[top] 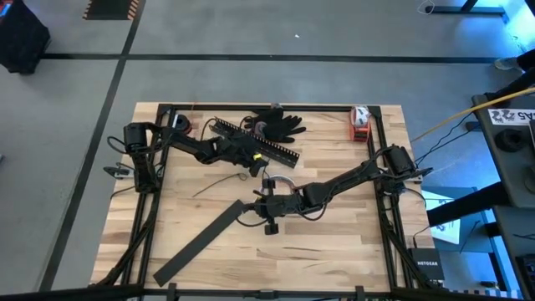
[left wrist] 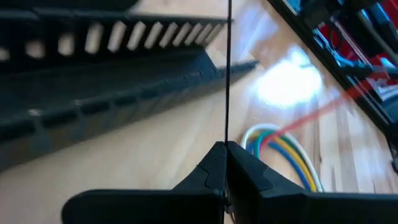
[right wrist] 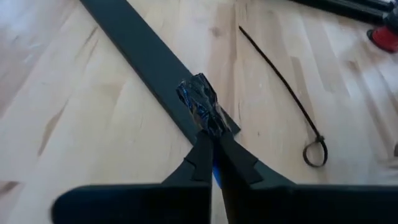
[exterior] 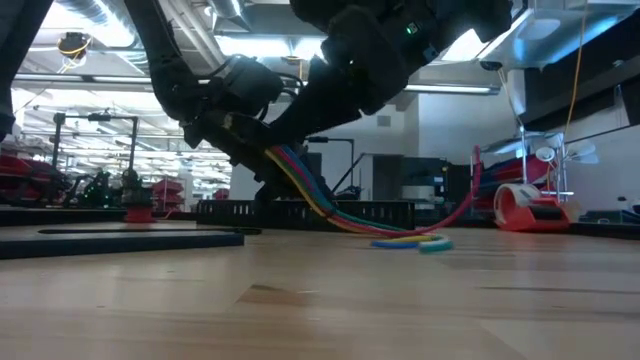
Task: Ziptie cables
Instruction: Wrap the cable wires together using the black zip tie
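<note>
The long black comb-slotted bar (top: 255, 142) lies on the wooden table (top: 334, 242) and serves as the landmark. The left gripper (left wrist: 225, 149) hovers just beside the bar, on its near side. Its jaws are pressed together on the ziptie (left wrist: 227, 74), a hair-thin dark strip that rises straight out from between the fingertips and crosses in front of the bar's slotted wall.

The cables (left wrist: 283, 149) lie on the wood just beside that gripper's tips, on the side away from the bar's middle. In the left wrist view they show as a curved bundle of white, green, yellow and blue wires, with a red one running off toward the table's edge. They sit apart from the left jaws, not between them. In the low view the coloured bundle (exterior: 400, 235) sweeps down from the dark arms and rests on the table in front of the bar.

The right gripper (right wrist: 211, 146) is nearer the table's front than the bar, at the upper end of the flat plain black strip (right wrist: 143, 62). Its jaws are clamped together on a small, dark, crinkled end of wires (right wrist: 200, 99) that sticks out past the tips. Another thin dark tie with a small loop at its end (right wrist: 286, 93) lies on the wood near that gripper, untouched.

A pair of black gloves (top: 280, 123) lies beyond the bar, and a red-and-white tape holder (top: 359, 123) sits well off toward the table's far right corner.
</note>
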Controlling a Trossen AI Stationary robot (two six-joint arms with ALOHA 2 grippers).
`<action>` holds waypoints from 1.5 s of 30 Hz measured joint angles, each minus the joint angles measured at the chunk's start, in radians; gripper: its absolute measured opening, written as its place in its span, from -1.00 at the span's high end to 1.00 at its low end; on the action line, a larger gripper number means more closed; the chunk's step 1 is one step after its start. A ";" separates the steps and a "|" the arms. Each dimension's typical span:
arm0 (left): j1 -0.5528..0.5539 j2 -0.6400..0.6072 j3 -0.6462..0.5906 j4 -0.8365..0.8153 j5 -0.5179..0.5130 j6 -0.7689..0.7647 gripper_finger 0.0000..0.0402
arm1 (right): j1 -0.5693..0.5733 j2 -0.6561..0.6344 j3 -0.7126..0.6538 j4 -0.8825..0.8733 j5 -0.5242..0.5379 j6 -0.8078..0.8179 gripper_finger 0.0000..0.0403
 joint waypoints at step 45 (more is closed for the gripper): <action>-0.081 0.001 0.004 0.285 0.043 -0.120 1.00 | -0.337 -0.147 -0.665 0.903 -0.234 0.309 0.34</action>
